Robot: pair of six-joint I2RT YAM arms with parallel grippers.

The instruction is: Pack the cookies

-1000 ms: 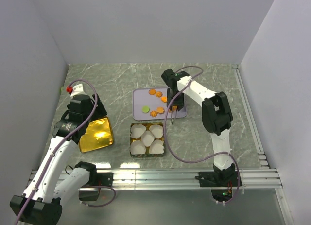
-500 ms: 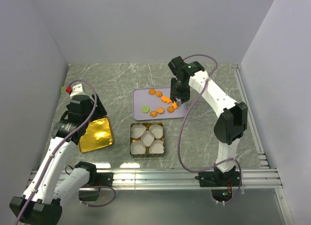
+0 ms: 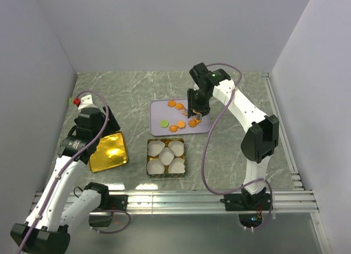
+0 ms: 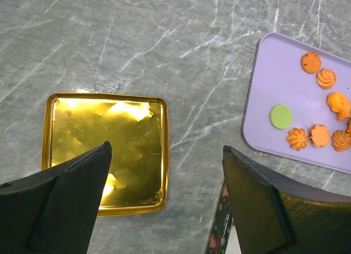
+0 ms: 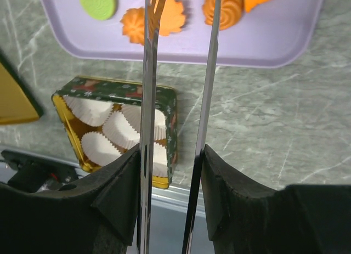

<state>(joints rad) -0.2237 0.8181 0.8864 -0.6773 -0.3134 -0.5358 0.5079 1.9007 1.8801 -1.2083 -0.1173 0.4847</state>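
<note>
Several orange cookies [image 3: 179, 106] and one round light-green cookie [image 3: 164, 123] lie on a lavender tray [image 3: 156, 108]. My right gripper [image 3: 196, 108] hangs over the tray's right part, shut on a pair of metal tongs [image 5: 147, 100]. The two tong blades stand apart, the left over a flower-shaped cookie [image 5: 169, 15] and the right over a swirl cookie [image 5: 227, 7]. The tong tips run off the top of the right wrist view. My left gripper [image 4: 167, 171] is open and holds nothing, above the table beside the gold lid [image 4: 104, 144]. The green cookie [image 4: 281, 116] also shows there.
A green patterned tin [image 3: 148, 155] with several white paper cups [image 3: 166, 152] stands just in front of the tray. The gold lid [image 3: 108, 152] lies to its left. Grey walls close in the left, right and back. An aluminium rail [image 3: 175, 199] runs along the near edge.
The right arm has raised its elbow and stretched out over the tray, and the gripper with the tongs has shifted slightly left. The left arm has not moved.
</note>
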